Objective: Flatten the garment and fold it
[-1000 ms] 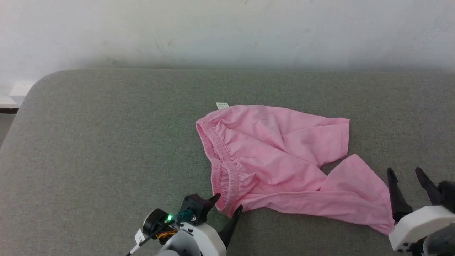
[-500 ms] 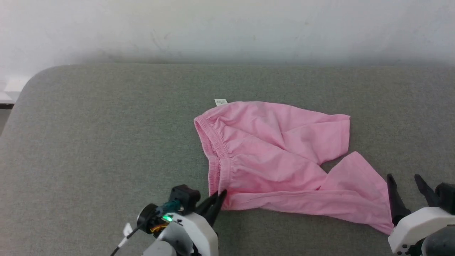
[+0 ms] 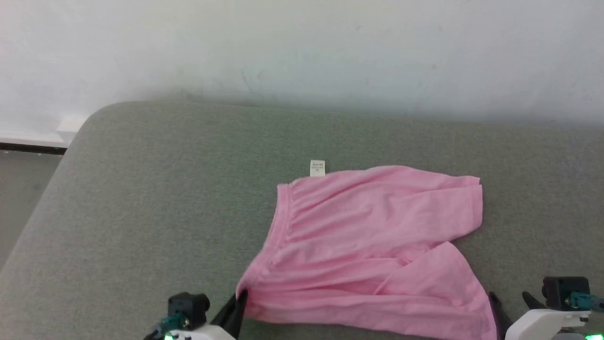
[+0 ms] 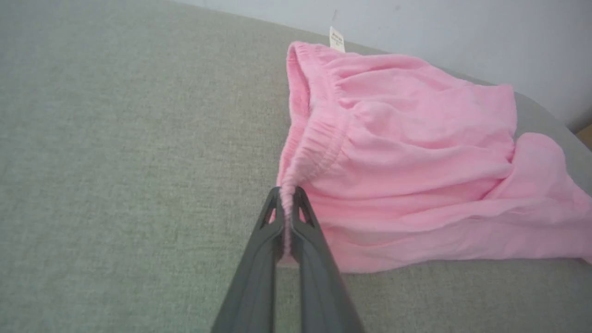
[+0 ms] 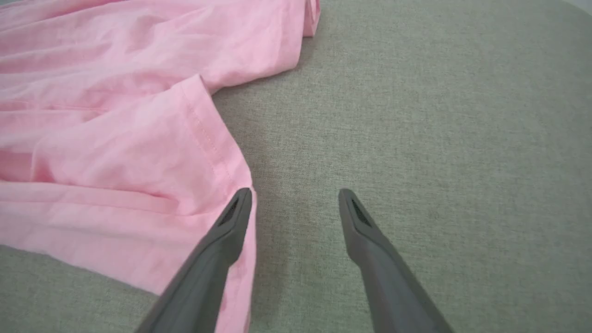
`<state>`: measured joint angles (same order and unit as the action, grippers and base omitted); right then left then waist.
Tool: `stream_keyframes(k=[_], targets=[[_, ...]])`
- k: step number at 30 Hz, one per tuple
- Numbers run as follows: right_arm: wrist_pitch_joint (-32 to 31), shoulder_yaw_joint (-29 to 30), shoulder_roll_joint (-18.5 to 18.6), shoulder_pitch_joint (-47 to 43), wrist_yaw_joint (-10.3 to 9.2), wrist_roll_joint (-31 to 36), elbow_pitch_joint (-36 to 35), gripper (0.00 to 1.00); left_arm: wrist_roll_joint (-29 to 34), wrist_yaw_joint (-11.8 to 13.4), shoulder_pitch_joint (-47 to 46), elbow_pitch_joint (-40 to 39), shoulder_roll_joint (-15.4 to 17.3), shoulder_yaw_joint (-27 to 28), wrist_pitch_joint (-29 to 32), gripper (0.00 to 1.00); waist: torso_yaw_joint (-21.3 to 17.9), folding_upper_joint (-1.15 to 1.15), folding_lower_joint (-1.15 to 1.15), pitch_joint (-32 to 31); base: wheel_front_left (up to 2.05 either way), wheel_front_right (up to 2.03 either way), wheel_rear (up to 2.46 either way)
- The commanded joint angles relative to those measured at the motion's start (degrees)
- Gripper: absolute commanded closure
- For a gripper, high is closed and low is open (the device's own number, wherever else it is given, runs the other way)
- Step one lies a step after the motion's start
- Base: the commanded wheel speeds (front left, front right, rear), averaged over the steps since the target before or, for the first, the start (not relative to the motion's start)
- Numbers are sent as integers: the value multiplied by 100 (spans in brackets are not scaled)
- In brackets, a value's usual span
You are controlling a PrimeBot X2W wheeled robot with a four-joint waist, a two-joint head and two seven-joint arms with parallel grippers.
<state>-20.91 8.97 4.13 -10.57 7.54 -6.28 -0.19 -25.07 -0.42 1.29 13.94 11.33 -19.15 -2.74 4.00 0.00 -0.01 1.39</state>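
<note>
Grey fabric covers the bench (image 3: pixel 141 198). Its near edge has the left pincer (image 4: pixel 286 203) clenched on the waistband corner of the pink shorts (image 3: pixel 377 245), which spread rightward. The right pincer (image 5: pixel 296 199) is released, one finger at a leg hem.

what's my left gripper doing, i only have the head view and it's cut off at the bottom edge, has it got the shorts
Observer: Yes. In the left wrist view the left gripper is shut on the waistband of the shorts, with the gathered elastic pinched between its tips.
Operator: and the other one, holding anything
Observer: No. The right wrist view shows the right gripper open, with nothing between its fingers.
Operator: where's it sitting then
Observer: One fingertip is at the leg hem; the other is over bare grey cushion.
</note>
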Motion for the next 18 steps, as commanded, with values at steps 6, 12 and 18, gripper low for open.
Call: stream_keyframes(k=[6,12,18], targets=[[-165,-465,191,286,-5,-240,-239,0,130,203,49,76,15,-32,-137,0,290,0,1,-172,0,0,0],[-804,-951,605,886,-5,-333,169,0,340,281,-128,11,-42,-78,-669,0,448,0,1,-102,0,0,0],[-1447,-1198,837,1418,-5,-598,899,0,404,248,-274,131,-140,-207,-812,0,622,0,1,11,0,0,0]])
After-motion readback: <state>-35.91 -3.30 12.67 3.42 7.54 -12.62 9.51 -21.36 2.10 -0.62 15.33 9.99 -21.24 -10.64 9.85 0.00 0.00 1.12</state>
